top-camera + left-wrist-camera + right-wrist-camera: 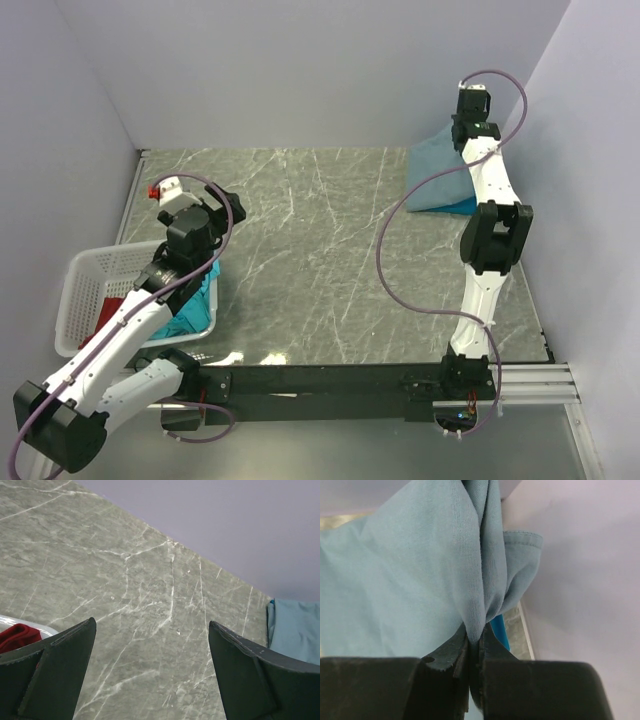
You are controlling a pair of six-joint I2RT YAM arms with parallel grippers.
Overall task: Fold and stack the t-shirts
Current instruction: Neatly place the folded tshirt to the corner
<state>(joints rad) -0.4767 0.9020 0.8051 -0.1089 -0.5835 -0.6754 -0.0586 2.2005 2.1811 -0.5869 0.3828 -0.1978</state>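
Near left, the white basket (pixel 90 268) is holding a red t-shirt (pixel 110 305) and a turquoise t-shirt (pixel 198 300), the latter lying at its right edge. L gripper (pixel 150 630) is hovering over the table (pixel 320 230) w/ fingers wide apart, gripping nothing. Far right corner: R gripper (pixel 475 642) is pinching a bunched fold of the grey-blue t-shirt (pixel 395 580) and holding it raised, w/ the teal-blue t-shirt (pixel 499 630) peeking out beneath, prob. lying flat.

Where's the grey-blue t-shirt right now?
The grey-blue t-shirt sits at the far right corner of the table in the top view, by the right wall, pinched in the right gripper, over a brighter blue shirt.
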